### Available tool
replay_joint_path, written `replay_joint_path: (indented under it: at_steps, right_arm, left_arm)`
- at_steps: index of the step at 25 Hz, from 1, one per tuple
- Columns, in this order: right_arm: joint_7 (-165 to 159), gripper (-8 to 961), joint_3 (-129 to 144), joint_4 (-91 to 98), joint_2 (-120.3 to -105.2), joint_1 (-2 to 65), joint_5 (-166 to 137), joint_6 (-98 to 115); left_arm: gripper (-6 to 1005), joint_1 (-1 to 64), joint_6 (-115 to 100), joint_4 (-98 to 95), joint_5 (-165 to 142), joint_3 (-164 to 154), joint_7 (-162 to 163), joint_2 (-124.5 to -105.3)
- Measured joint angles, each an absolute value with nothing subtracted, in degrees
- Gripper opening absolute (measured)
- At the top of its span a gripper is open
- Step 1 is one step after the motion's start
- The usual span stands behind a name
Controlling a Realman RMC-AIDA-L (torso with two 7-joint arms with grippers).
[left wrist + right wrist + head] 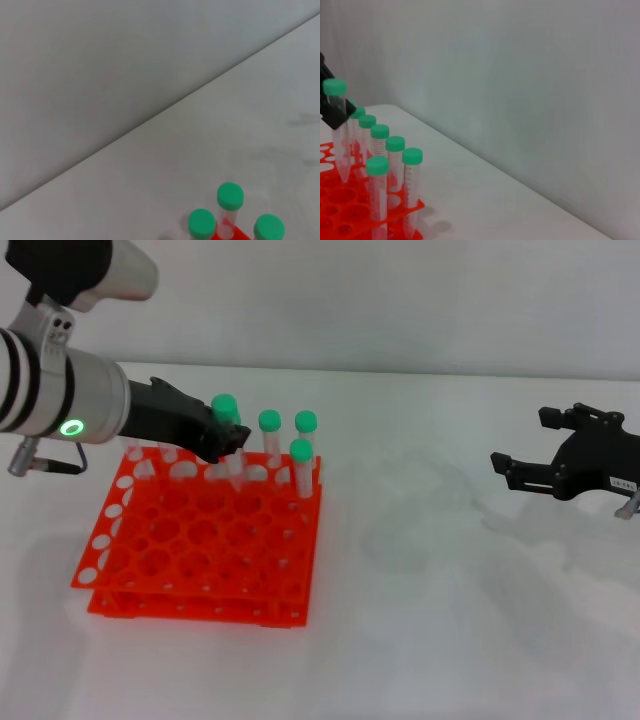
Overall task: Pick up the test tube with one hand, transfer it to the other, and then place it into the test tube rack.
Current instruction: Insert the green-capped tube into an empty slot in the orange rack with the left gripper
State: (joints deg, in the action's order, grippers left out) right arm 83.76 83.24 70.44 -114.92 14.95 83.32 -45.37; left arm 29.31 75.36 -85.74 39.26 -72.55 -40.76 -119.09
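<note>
Gripping the test tube (230, 425) upright just under its green cap, the left gripper (228, 438) hung over the test tube rack's (200, 550) far row beside standing tubes (300, 465), while the right gripper (520, 472) waited spread-fingered, well apart over bare table (420, 620).

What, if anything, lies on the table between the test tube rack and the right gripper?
Nothing: in the head view, only bare white table separates the test tube rack from the right gripper, which is parked apart from it.
</note>
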Motion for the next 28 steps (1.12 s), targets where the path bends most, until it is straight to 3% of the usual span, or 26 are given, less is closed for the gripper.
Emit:
replay_joint_path:
  at_steps: [28]
  right_arm:
    - [83.64,870,83.32,69.08,-115.05,17.09,83.09,-45.2]
  left_arm:
    - [212,32.08,71.25,-78.7,41.78,-72.59,-43.74,-119.09]
